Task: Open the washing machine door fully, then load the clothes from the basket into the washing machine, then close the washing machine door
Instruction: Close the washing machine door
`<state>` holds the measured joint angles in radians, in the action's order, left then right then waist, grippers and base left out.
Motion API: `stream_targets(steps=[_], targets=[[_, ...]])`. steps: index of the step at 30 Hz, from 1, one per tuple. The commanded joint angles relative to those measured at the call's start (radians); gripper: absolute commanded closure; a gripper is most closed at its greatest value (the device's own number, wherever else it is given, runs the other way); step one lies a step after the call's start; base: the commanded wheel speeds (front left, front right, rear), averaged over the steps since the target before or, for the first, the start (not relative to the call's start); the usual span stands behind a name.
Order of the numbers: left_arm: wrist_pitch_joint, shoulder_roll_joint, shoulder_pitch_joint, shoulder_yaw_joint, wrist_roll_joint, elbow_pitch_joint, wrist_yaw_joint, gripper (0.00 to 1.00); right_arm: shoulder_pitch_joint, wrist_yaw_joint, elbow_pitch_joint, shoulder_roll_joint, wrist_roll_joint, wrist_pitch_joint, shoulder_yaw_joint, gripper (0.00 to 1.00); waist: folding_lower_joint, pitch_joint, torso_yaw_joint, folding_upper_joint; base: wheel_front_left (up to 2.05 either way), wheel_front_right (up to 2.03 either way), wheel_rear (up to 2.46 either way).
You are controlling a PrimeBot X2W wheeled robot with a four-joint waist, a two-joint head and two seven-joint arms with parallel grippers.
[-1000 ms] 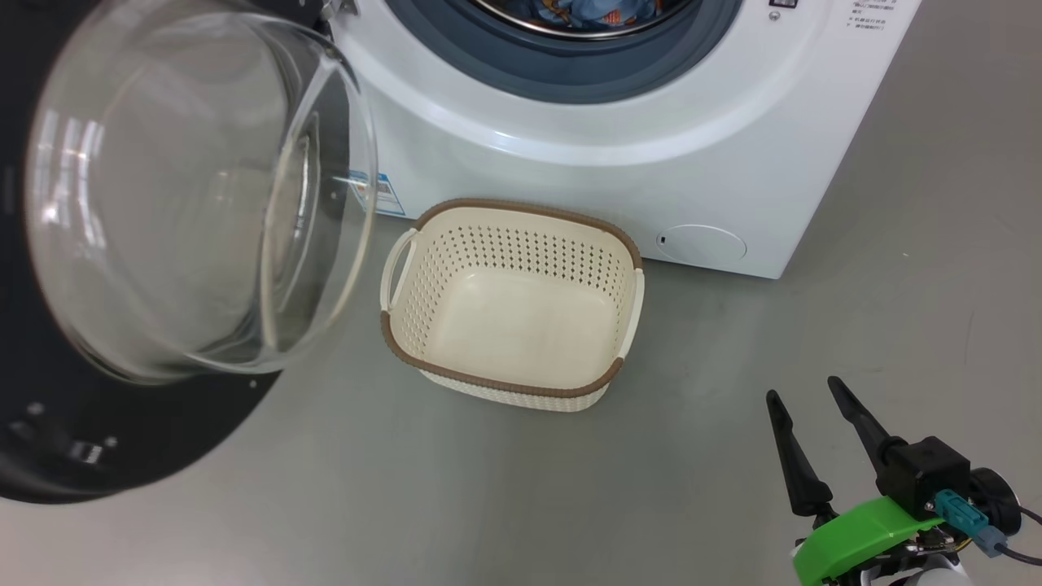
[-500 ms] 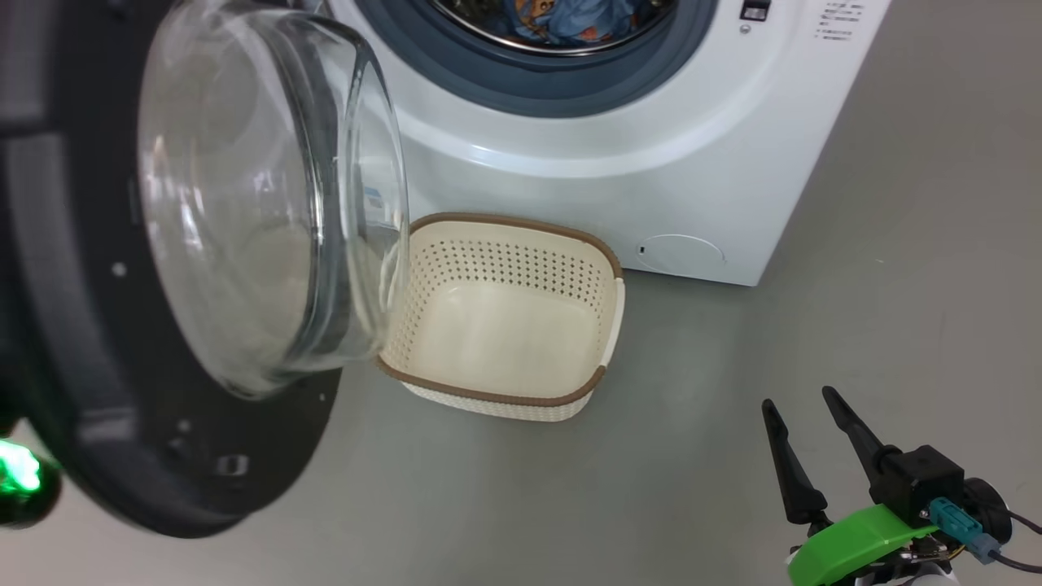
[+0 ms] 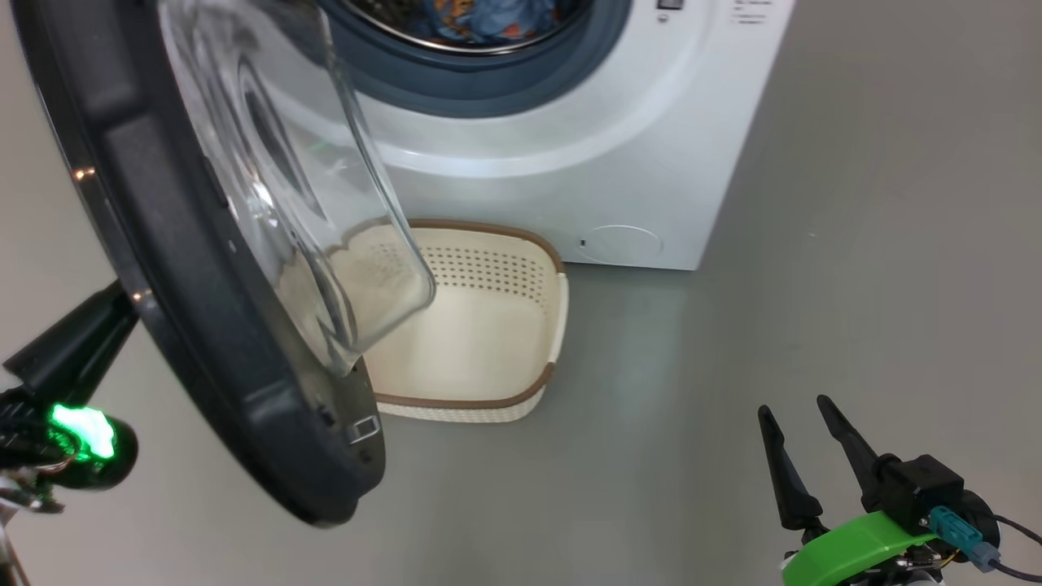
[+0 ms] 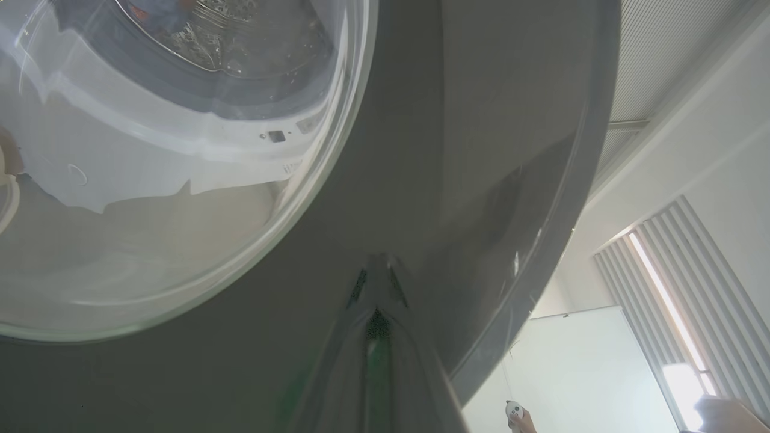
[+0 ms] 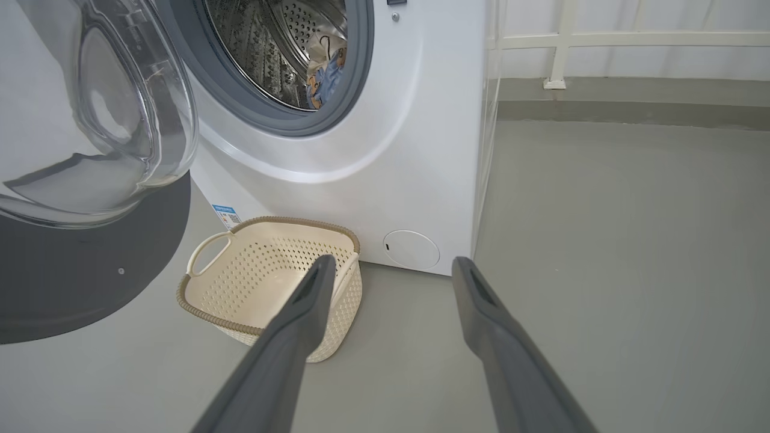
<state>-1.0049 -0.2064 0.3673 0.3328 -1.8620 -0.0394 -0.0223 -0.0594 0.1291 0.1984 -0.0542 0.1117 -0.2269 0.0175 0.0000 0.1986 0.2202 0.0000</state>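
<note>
Largely masked by the glass bowl (image 3: 326, 203) of the washing machine door (image 3: 187, 268): the left half of the basket (image 3: 547, 325), seen warped through the clear bulge; right wall and brown rim in plain sight on the floor (image 3: 855, 244), just in front of the washing machine (image 3: 570, 163). Cut off by the head view's top edge: the drum, with just a strip of the clothes (image 3: 480, 16), light blue with orange-brown print, lying inside. Hard to make out in the left wrist view beyond a blurred dark wedge: the left gripper (image 4: 378, 316), fingers together, tips pressed on the door's glossy black outer face near its edge. Door itself partway open, wide black rim hanging between that gripper and the basket. Low at the right, well apart from it all: the right gripper (image 3: 791, 407), fingers spread above the floor.
</note>
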Motion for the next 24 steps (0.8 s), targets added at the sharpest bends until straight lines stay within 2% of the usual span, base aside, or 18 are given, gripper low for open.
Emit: stream_targets(steps=[1,13,24], targets=[[0.007,-0.017,0.043,0.013,0.005,0.043,0.001,1.0,-0.027,0.002,-0.013,0.004,0.019,-0.016,-0.029,0.0,0.0,0.013,-0.048,0.0,0.0,0.0,0.0],[0.07,0.027,0.132,-0.017,0.049,0.017,0.031,1.0,-0.046,0.002,0.02,0.004,0.06,-0.033,-0.04,0.0,0.0,0.036,-0.157,0.0,0.0,0.0,0.0],[0.111,0.038,0.188,-0.03,0.095,-0.047,0.062,1.0,-0.052,0.002,0.004,0.004,0.081,-0.035,-0.039,0.0,0.0,0.05,-0.226,0.0,0.0,0.0,0.0]])
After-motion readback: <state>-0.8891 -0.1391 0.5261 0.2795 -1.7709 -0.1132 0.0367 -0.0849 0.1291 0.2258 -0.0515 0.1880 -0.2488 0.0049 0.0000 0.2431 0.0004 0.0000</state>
